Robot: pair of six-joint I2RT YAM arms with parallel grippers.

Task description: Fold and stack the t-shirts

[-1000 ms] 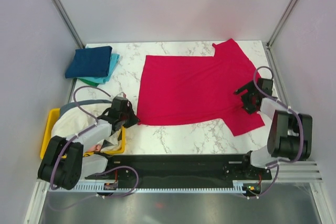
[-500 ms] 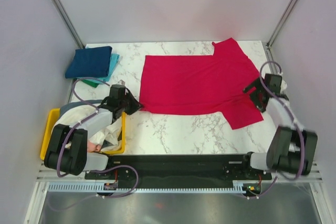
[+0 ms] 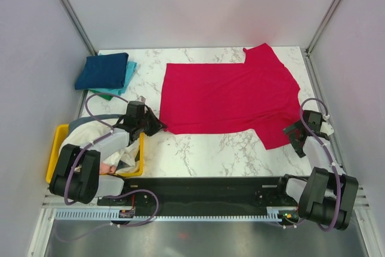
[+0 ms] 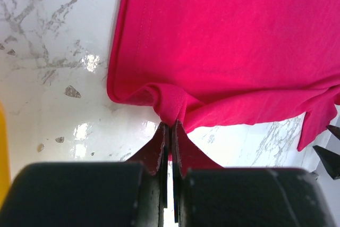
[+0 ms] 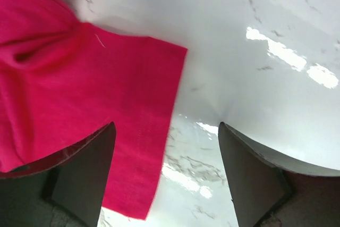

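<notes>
Red shirt (image 3: 225,97), spread flat mid-tabletop (image 3: 198,148); long axis laid left–right, hem left, sleeves right. Hem corner (image 4: 171,104) is pinched by the clenched left end effector (image 4: 170,131); right end effector (image 5: 166,131) is held released beside the near sleeve (image 3: 280,136). Step judged: straightening before folding; a sleeve grasp is called for next.

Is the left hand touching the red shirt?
Touching. The left wrist view shows the left hand shut on a pinched fold of the red shirt.
</notes>
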